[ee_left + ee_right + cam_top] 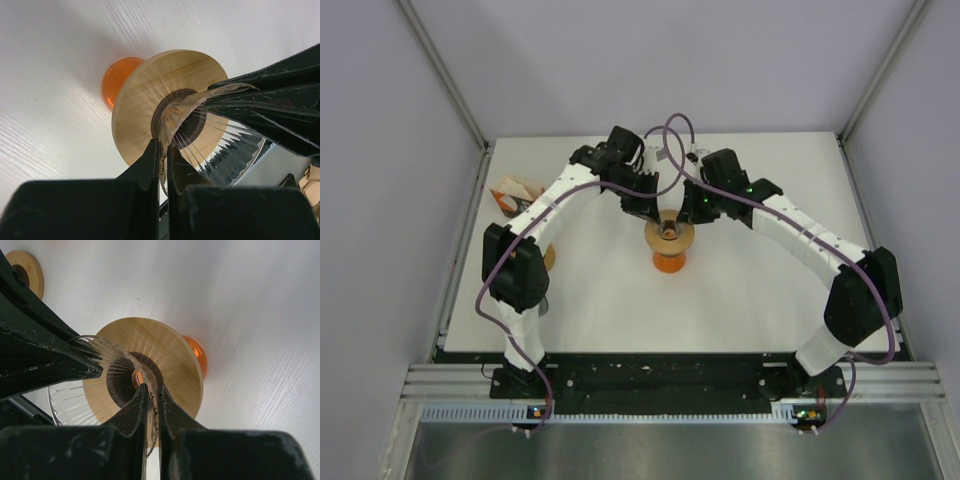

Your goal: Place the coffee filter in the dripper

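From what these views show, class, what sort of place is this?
Probably a robotics test cell, not a kitchen: a left arm and right arm bolted to a white table, aluminium frame posts with plain panels around it, and a glass dripper mid-table.

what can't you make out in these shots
- Top view: dripper bowl's inside, covered by left fingers and right fingers.
- Top view: tan items at far left, too small to identify.
- Right wrist: second wooden ring, partly behind left fingers.
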